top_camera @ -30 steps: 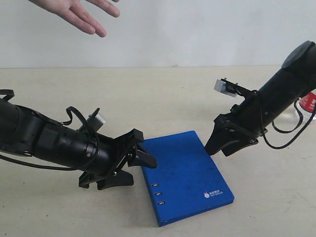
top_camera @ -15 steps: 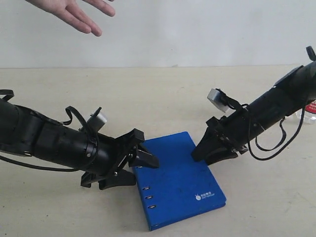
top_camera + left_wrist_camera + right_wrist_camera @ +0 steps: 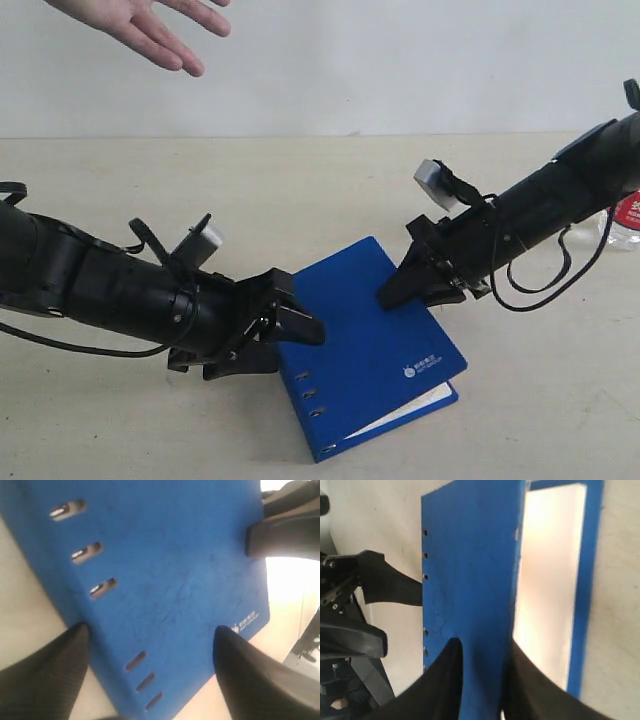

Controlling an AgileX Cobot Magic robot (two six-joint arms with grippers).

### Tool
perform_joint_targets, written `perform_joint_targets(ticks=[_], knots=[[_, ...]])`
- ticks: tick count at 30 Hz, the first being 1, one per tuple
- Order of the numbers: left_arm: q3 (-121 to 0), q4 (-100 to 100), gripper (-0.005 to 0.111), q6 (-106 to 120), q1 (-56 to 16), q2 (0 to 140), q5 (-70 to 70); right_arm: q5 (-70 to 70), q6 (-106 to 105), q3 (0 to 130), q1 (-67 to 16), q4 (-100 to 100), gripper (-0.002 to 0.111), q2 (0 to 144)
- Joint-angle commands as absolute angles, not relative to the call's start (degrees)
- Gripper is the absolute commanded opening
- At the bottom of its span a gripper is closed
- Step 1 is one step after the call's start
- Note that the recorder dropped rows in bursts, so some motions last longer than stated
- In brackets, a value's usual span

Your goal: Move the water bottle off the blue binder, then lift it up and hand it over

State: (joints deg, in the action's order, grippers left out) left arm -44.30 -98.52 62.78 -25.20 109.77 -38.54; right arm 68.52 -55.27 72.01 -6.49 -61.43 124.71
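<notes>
Right hand: pinched on the cover edge of the blue binder, holding it up off pale pages, likely for a lifting grip.
Left hand: spread wide, straddling the spine side, probably as a brace.
Water bottle: on the worktop, far right, off the binder.
Person's palm: open above, apparently awaiting handover.

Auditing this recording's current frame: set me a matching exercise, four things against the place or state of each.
1 water bottle
2 blue binder
3 left tool
4 right tool

A pinching the cover's edge
B open, at the spine edge
C off the binder, far right of the exterior view
D cover partly lifted

Pairs: 1-C, 2-D, 3-B, 4-A
</notes>
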Motion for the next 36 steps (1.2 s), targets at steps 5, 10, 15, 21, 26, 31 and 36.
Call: perform_joint_targets(ticks=[5, 10, 15, 21, 26, 31, 36], knots=[[-44.29, -99.95, 0.065, 72.63, -25.40, 109.98, -48.76, 69.96, -66.22, 71.94, -13.98, -62.76, 0.021, 123.99], [-44.29, -99.95, 0.065, 70.18, -25.03, 109.72, -41.16, 69.96, -67.44, 72.05, -12.42, -61.90, 0.000, 123.93], [-43.43, -99.95, 0.065, 69.84, -22.42, 106.17, -30.22, 69.96, -64.34, 72.05, -2.68, -59.74, 0.000, 123.85], [-44.31, -99.95, 0.065, 70.29, -23.95, 110.43, -33.59, 69.96, -63.71, 72.05, 0.01, -66.39, 0.000, 120.09], [-52.55, -99.95, 0.065, 75.47, -24.05, 112.41, -41.75, 69.96, -62.82, 72.05, -0.58, -67.01, 0.000, 115.34], [-59.91, -99.95, 0.065, 75.03, -24.22, 116.75, -42.99, 69.96, -62.22, 71.95, -3.12, -66.70, 0.000, 113.77], [-65.88, -99.95, 0.065, 75.04, -24.22, 121.04, -48.77, 69.96, -62.13, 71.95, -5.20, -64.84, 0.000, 113.87]])
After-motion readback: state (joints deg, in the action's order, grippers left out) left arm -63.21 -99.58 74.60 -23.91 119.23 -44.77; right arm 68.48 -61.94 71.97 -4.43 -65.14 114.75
